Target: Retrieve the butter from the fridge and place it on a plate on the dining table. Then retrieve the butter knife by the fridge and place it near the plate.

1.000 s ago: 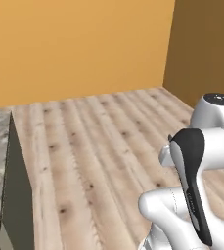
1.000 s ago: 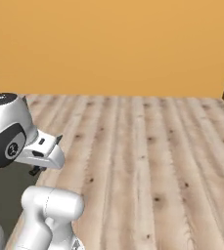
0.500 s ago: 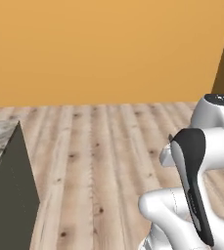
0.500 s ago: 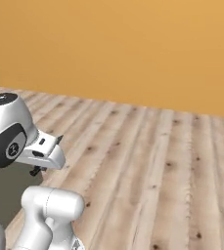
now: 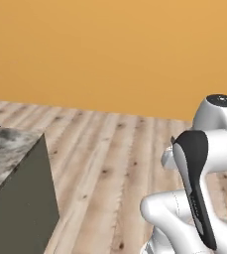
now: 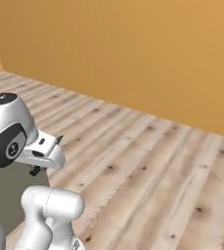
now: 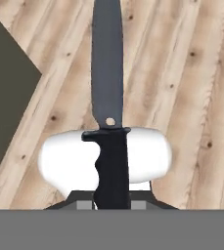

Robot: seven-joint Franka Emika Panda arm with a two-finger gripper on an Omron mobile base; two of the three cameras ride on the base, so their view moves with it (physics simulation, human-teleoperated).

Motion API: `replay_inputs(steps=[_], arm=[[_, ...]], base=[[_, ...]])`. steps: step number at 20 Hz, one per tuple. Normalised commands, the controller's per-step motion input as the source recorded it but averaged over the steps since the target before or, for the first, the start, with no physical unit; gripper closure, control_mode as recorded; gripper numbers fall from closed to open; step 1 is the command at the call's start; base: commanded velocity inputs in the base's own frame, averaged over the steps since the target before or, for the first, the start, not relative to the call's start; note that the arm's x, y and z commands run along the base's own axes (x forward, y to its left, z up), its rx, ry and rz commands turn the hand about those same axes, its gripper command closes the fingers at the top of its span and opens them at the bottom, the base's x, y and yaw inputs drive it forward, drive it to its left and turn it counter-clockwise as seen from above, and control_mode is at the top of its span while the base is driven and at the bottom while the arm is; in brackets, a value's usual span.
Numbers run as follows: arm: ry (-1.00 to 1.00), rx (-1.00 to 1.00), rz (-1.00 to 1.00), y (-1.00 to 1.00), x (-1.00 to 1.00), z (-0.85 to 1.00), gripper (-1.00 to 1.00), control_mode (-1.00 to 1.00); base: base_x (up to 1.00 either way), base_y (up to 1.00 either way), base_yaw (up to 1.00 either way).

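knife: all dark, matte; long flat blade with a small round hole near its base, a short crossguard, and a handle with finger-shaped bumps on one side. In my hand view it points straight up along my gripper's line, over the floor.
gripper: my fingers are clamped on the knife's handle; the handle's lower end sits between them at the bottom of the hand view, so I am holding it and carrying it in the air.
table: the left base view shows one corner of it: grey-brown speckled marble top, flat and sharp-edged, over a plain olive side panel. In the hand view, the dark olive wedge at the left edge looks like the same panel, off to the side of the blade.
floor: pale wooden planks with dark knots and fine grain, running away toward the wall.
wall: smooth flat orange, no texture.
arm: glossy white rounded shells with a dark curved joint cover, folded close to the base.
change: both base views have swung since half a second ago. The dark brown edge at the far right of the left view has gone out of frame, the table corner sits lower and broader, and the wall now covers more of the right view. My arm's pose and my grip look the same.
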Motion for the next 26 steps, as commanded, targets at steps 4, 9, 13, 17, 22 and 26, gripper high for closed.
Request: replay_inputs(steps=[4,9,13,17,22,26], arm=[[0.00,0.00,0.00,0.00,0.00,0.00,1.00,1.00],[0.00,0.00,0.00,0.00,0.00,0.00,1.00,1.00],[0.00,0.00,0.00,0.00,0.00,0.00,1.00,1.00],[0.00,0.00,0.00,0.00,0.00,0.00,1.00,1.00],[0.00,0.00,0.00,0.00,0.00,0.00,1.00,1.00],[0.00,0.00,0.00,0.00,0.00,0.00,1.00,1.00]], base=[[1.00,-0.75,0.50],[1.00,-0.79,0.47],[1.00,-0.84,0.52],[1.00,-0.84,0.53],[0.92,-0.65,0.70],[0.87,-0.71,0.70]])
